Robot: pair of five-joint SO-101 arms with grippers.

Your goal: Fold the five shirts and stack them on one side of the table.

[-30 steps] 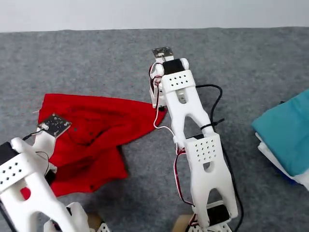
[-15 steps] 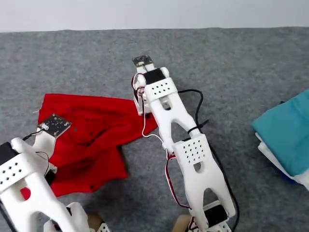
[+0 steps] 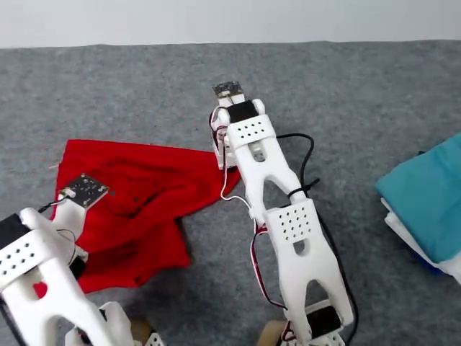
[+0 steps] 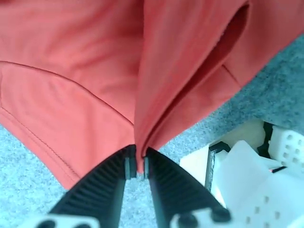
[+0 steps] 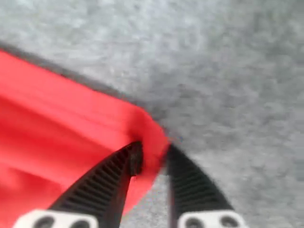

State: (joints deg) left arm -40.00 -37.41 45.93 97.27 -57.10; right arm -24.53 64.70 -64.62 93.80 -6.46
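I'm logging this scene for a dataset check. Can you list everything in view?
red shirt: one, red, rumpled on the left part of the table.
folded stack: one, teal on top with white beneath, at the table's right edge.
table: one, grey felt surface.
wall: one, pale, beyond the table's far edge.
left arm: one, white, over the shirt's near left part.
right arm: one, white, reaching to the shirt's right corner.
left end effector: one, black, shut on a fold of the red shirt.
right end effector: one, black, closing on the shirt's corner.
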